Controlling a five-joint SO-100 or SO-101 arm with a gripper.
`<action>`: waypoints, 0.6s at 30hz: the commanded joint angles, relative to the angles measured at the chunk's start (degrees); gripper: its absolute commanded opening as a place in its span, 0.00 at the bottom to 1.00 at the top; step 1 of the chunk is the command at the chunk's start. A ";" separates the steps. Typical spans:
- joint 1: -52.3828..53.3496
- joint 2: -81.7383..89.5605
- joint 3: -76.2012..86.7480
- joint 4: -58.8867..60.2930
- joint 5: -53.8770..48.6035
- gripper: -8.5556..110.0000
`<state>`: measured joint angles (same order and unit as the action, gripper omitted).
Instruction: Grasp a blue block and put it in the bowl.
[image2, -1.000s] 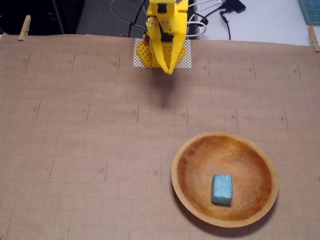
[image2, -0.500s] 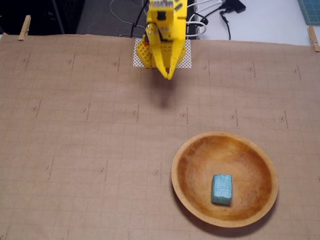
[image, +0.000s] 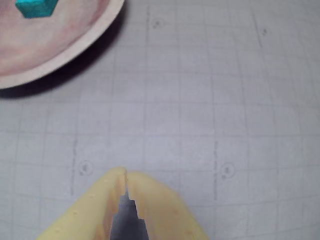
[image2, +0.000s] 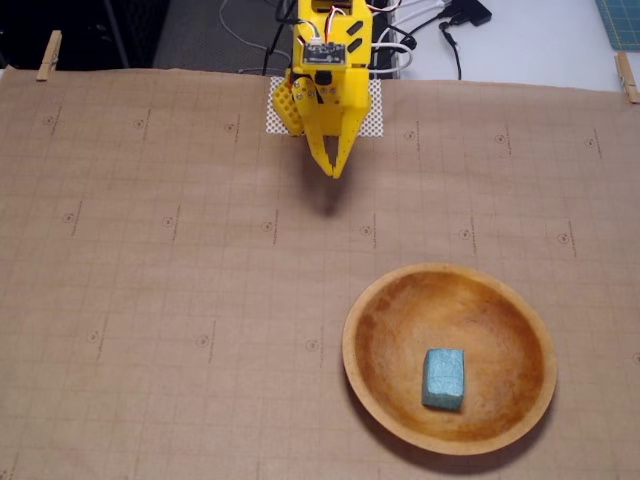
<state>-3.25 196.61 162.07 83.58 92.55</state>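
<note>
Yellow gripper (image: 125, 175) tips fill the bottom of the wrist view, pressed together on nothing; at eleven o'clock the bowl (image: 75, 47) shows with the blue block (image: 36, 7) inside it. From the fixed view, the gripper (image2: 336, 170) hangs near its base at twelve o'clock, well apart from the bowl (image2: 365, 300) at five o'clock, where the blue block (image2: 444, 378) lies flat inside. To my eye the job looks done.

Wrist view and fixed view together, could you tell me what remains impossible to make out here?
- Bowl: wrist view, mostly cut off by the top and left edges.
- Blue block: wrist view, cropped by the top edge.
- Gripper: wrist view, blurred; its base is cut off below.
- Arm base: fixed view, cut off at the top edge.
</note>
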 joint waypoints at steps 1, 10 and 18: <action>1.93 0.53 -0.62 -1.14 -2.99 0.04; 2.46 0.53 4.66 -1.14 -4.04 0.04; 2.90 0.62 11.16 -4.75 -4.22 0.04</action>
<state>-1.23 196.61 172.18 81.65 88.77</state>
